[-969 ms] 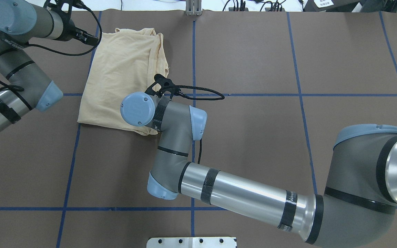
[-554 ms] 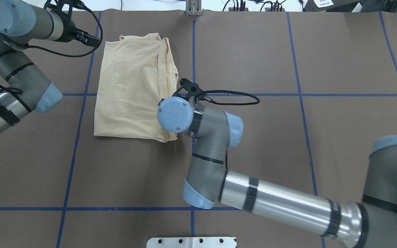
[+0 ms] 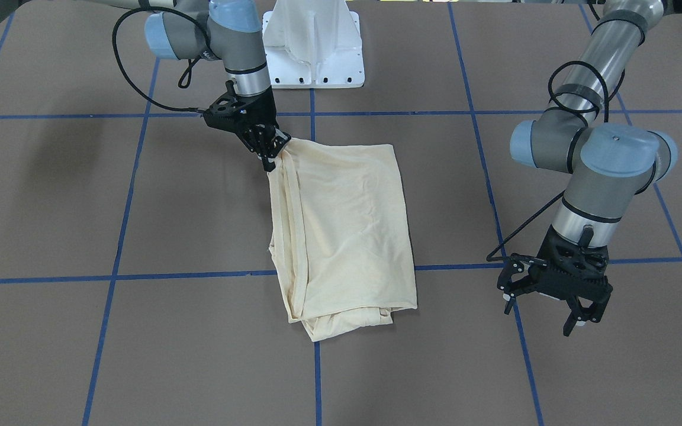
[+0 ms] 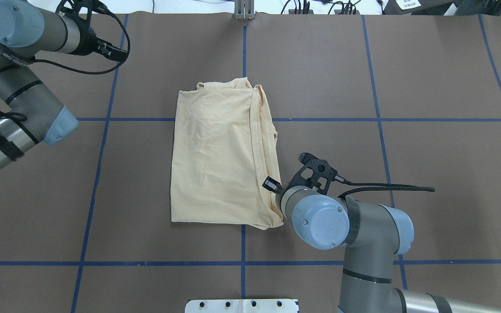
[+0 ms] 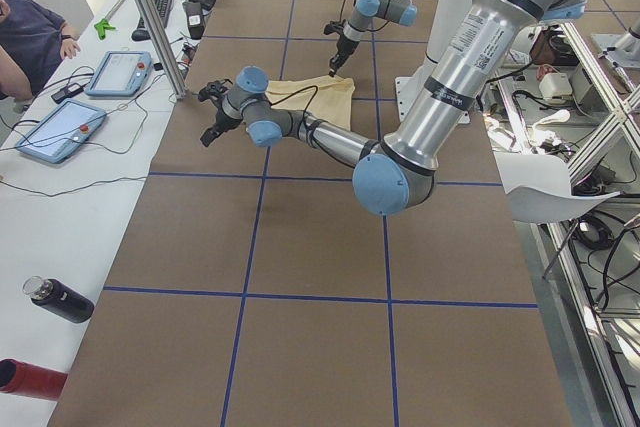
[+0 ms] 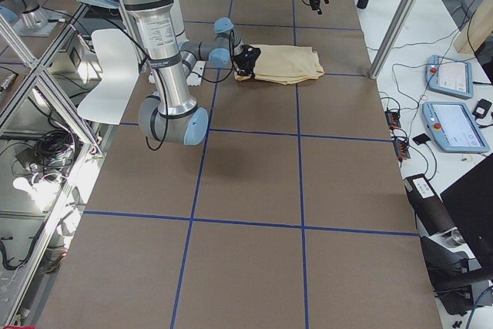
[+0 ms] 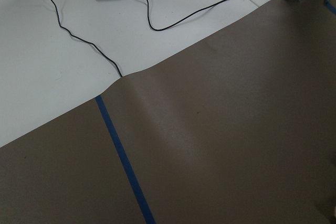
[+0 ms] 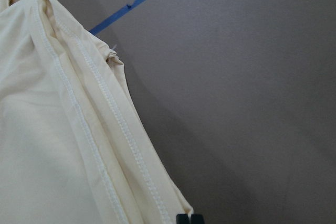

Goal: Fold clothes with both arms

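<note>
The clothes, one pale cream shirt (image 4: 215,156), lie folded into a long rectangle at the table's middle, plain side up. Its stitched hems (image 8: 100,124) run along the edge nearest my right arm. My right gripper (image 3: 272,156) is shut on the shirt's corner (image 3: 289,148) on the robot's side, and that corner is pulled into a bunch. In the right wrist view the black fingertips (image 8: 188,217) are pressed together at the cloth's edge. My left gripper (image 3: 545,316) hangs open and empty over bare table, well clear of the shirt (image 3: 347,225). In the overhead view the left gripper (image 4: 113,49) sits far left.
Blue tape lines (image 4: 98,174) grid the brown table cover. The white pedestal base (image 3: 314,53) stands at the robot's side. A metal post (image 4: 244,11) rises at the far edge. Beyond it a white bench holds tablets (image 5: 60,132) and cables, with a person (image 5: 25,32) seated nearby.
My right gripper has dragged the shirt from the far left toward the table's middle and nearer the robot. The left arm has barely moved.
</note>
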You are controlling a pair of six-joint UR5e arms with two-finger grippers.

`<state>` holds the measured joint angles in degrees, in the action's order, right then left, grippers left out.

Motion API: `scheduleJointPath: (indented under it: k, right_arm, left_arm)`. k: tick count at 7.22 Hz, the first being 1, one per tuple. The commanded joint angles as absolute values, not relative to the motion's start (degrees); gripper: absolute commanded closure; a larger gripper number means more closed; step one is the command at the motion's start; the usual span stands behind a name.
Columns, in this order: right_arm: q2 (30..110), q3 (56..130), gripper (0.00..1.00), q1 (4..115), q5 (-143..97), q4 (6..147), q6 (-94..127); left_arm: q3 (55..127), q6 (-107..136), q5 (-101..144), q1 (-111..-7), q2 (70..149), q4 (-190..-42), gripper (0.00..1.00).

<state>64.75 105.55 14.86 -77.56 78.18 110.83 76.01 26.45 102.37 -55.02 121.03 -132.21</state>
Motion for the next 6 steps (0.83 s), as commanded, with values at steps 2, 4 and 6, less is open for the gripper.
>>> scheduleJointPath:
  k: [2, 4, 6]
  right_arm:
    - [66.2, 107.0, 0.01, 13.5, -75.6, 79.3, 111.1]
    - [62.6, 106.7, 0.00, 16.9, -77.4, 85.8, 99.1]
    - [59.0, 104.2, 0.06, 17.0, -79.6, 86.2, 90.6]
  left_arm:
    - [76.0, 26.4, 102.7, -54.9, 121.0, -132.2, 0.00]
    - [76.0, 26.5, 103.4, -55.0, 121.0, -132.2, 0.00]
    - [75.9, 26.5, 103.4, -55.0, 120.9, -132.2, 0.00]
